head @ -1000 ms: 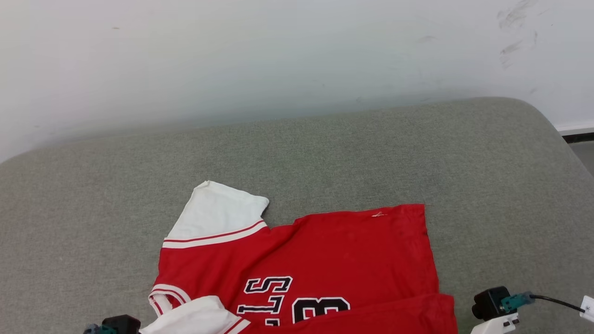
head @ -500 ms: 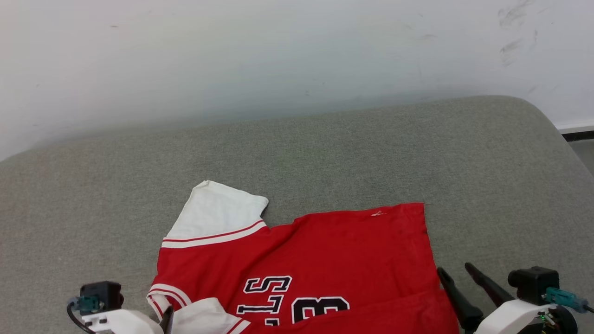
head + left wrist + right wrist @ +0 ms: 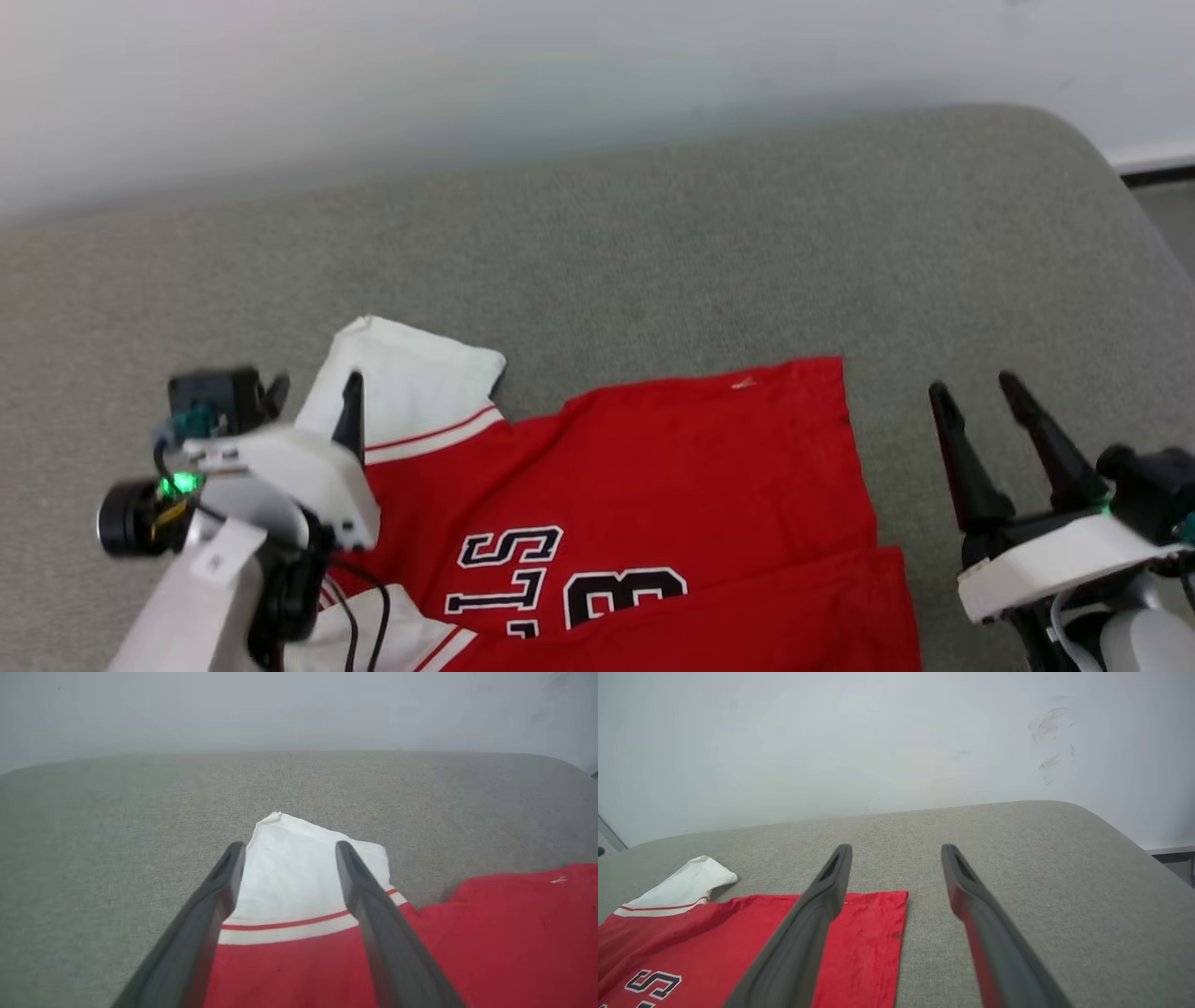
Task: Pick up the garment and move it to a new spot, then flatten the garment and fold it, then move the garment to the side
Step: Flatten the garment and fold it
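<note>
The red shirt (image 3: 672,485) lay on the grey cushion (image 3: 653,233). The left gripper (image 3: 289,847) was over its white sleeve (image 3: 299,877), fingers apart. The right gripper (image 3: 974,387) was just right of the shirt, fingers apart too.

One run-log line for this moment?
red jersey T-shirt with white sleeves: on grey cushion | left gripper: open over sleeve | right gripper: open beside shirt

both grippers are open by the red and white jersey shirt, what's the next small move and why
Probably lower the left gripper onto the white sleeve and close on it: its open jaws frame that sleeve, which juts out from the red jersey-style T-shirt on the grey upholstered cushion. The right gripper hangs open beside the shirt.
</note>
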